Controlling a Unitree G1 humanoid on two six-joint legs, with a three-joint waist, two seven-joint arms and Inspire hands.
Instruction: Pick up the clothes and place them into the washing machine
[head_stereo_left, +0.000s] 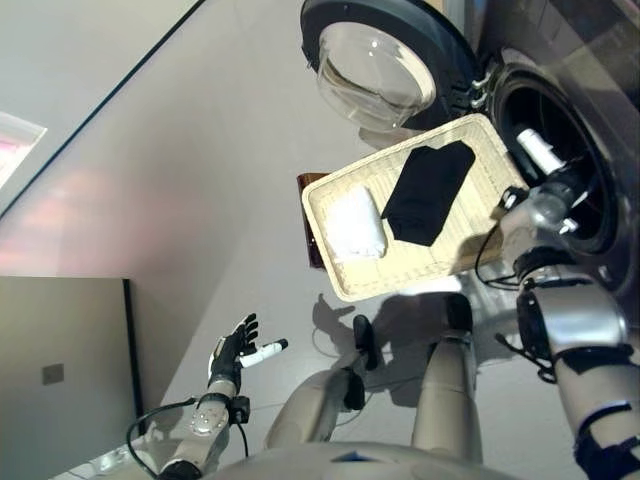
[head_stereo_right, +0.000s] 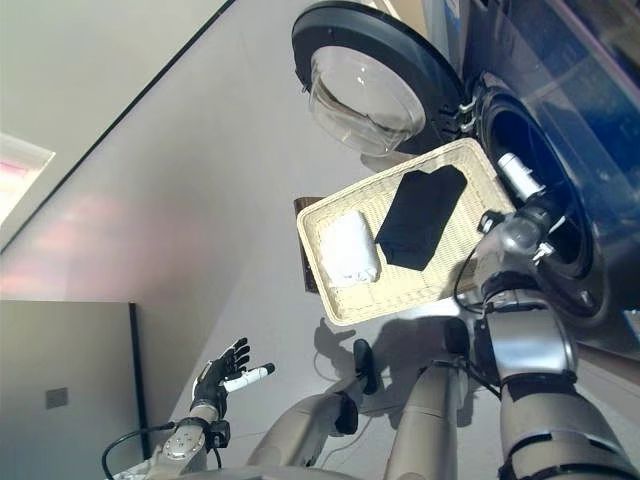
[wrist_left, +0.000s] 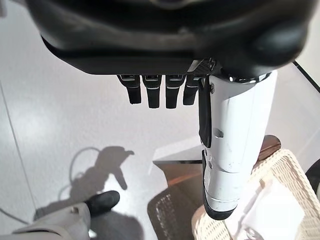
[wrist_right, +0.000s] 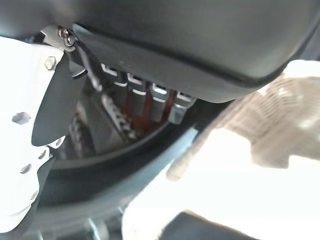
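The wicker basket (head_stereo_left: 486, 180) is beside the washing machine's open drum (head_stereo_left: 560, 110), above the low brown box (head_stereo_left: 308, 215). A folded black garment (head_stereo_left: 430, 192) and a rolled white garment (head_stereo_left: 357, 224) lie in it. My right hand (head_stereo_left: 568, 186) is at the basket's edge by the drum mouth. In the right wrist view my right hand (wrist_right: 190, 45) has straight fingers pointing into the dark drum (wrist_right: 110, 130), with the basket's wicker (wrist_right: 270, 115) against it. My left hand (head_stereo_left: 232, 352) is open and empty, well above the floor; it also shows in the left wrist view (wrist_left: 165, 40).
The machine's round door (head_stereo_left: 380, 60) stands open beyond the basket. A grey cabinet (head_stereo_left: 60, 370) stands at the lower left. The brown box (wrist_left: 180, 175) and the basket's corner (wrist_left: 285, 165) show past my left hand.
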